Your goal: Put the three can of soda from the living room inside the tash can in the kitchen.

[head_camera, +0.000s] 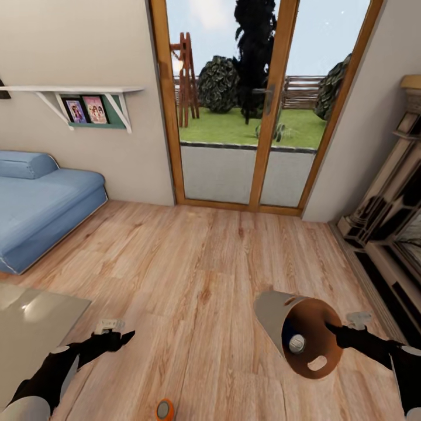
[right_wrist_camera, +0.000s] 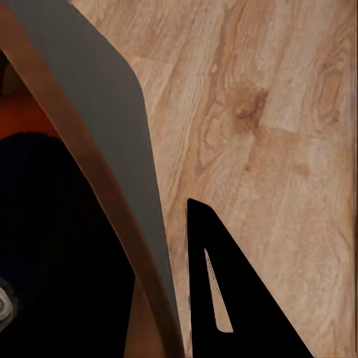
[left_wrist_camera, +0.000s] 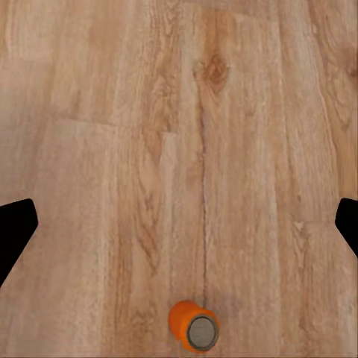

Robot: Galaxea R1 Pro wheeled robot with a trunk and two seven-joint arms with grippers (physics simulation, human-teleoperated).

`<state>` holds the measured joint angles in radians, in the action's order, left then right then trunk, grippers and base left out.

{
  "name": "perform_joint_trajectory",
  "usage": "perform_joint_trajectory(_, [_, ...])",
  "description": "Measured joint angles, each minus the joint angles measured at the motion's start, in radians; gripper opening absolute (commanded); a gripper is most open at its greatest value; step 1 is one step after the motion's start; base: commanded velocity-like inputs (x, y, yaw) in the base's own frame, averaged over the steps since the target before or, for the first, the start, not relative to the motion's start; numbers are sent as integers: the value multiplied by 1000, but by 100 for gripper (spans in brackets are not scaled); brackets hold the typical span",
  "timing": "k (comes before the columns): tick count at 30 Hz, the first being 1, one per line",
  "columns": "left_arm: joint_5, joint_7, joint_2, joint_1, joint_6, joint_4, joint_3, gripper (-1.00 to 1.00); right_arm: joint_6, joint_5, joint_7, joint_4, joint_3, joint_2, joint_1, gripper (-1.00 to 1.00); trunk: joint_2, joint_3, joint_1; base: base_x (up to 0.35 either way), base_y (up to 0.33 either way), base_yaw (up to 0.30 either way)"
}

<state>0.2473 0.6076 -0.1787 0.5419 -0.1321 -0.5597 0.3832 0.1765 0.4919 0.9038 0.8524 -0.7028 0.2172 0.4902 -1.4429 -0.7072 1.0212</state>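
While we are standing in the living room on the light wood plank floor [head_camera: 193,275], our right gripper [head_camera: 334,331] is pinching the rim of the tash can [head_camera: 275,313] and holding it tipped on its side above the floor, with its brown-orange mouth facing back toward us. Inside it we are seeing a dark blue can of soda [head_camera: 294,342] with its silver-grey top turned toward the opening, just beside one of the oval slot handles. From the right wrist, the grey wall of the tash can [right_wrist_camera: 112,127] is running between the fingers, one black finger [right_wrist_camera: 239,298] lying outside it against the floor. Our left gripper [head_camera: 123,334] is hanging with its fingers spread wide and nothing between them, over bare planks. An orange can of soda [head_camera: 165,409] is standing upright on the floor near us, between the two arms; the left wrist view is showing this orange can of soda [left_wrist_camera: 194,327] with its round silver-grey end facing up at the camera. A blue sofa [head_camera: 41,204], a glass low table [head_camera: 29,321] and wood-framed glass doors [head_camera: 251,117] are surrounding us.
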Motion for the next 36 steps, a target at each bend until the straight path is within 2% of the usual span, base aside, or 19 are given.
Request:
perform_joint_trajectory(2, [4,-19,-1,38,-22,4,-1,100,81,25,-11,7,8,25,41,-100,-14,-6,8,0,0,0])
perform_joint_trajectory(3, [5,-26,-1,47,-26,6,-1,100,109,19,-9,11,9,32,56,-100,-21,-10,12,0,0,0])
perform_joint_trajectory(4, [6,-39,-1,61,-31,8,-1,100,177,24,2,19,14,42,85,-100,-28,-13,15,0,0,0])
perform_joint_trajectory(8, [5,-64,-1,73,-30,10,-2,100,297,24,2,86,17,67,145,-100,-56,-25,31,0,0,0])
perform_joint_trajectory(9, [4,-71,-1,76,-30,10,-2,100,370,35,4,117,26,80,162,-100,-63,-28,35,0,0,0])
perform_joint_trajectory(10, [4,-74,-1,77,-30,10,-2,100,398,36,-8,153,35,87,170,-100,-70,-31,38,0,0,0])
perform_joint_trajectory(13, [7,-80,-1,79,-32,12,-3,100,534,24,4,248,99,117,189,-100,-91,-41,50,0,0,0])
perform_joint_trajectory(14, [7,-82,0,80,-34,12,-3,100,612,18,8,292,132,138,196,-100,-98,-44,54,0,0,0])
perform_joint_trajectory(16, [8,-83,2,80,-37,13,-4,100,677,26,6,344,156,163,209,-100,-112,-50,61,0,0,0])
perform_joint_trajectory(17, [10,-85,11,80,-41,18,-5,100,765,24,11,367,181,187,220,-100,-119,-53,65,0,0,0])
perform_joint_trajectory(19, [11,-92,23,81,-46,28,-5,100,799,34,7,411,207,212,233,-100,-133,-60,73,0,0,0])
perform_joint_trajectory(22, [12,-123,38,82,-76,43,-6,100,858,19,12,434,249,241,243,-100,-154,-69,84,0,0,0])
perform_joint_trajectory(27, [8,-196,74,94,-200,46,-6,100,864,27,13,449,288,267,251,-100,-189,-85,104,0,0,0])
perform_joint_trajectory(29, [9,-214,112,142,-317,37,-10,100,867,20,14,452,295,279,254,-100,-203,-91,111,0,0,0])
perform_joint_trajectory(30, [13,-235,140,217,-597,40,-24,100,871,4,15,451,301,300,256,-100,-210,-94,115,0,0,0])
perform_joint_trajectory(31, [8,-241,145,329,-672,36,-28,100,865,20,14,453,300,303,258,-100,-217,-97,119,0,0,0])
perform_joint_trajectory(33, [16,-254,148,385,-760,37,-41,100,858,40,12,454,301,308,258,-100,-231,-104,127,0,0,0])
perform_joint_trajectory(34, [30,-267,151,427,-830,38,-57,100,861,34,13,457,302,312,260,-100,-238,-107,130,0,0,0])
perform_joint_trajectory(36, [54,-275,153,463,-877,39,-74,100,869,21,15,459,303,317,264,-100,-252,-113,138,0,0,0])
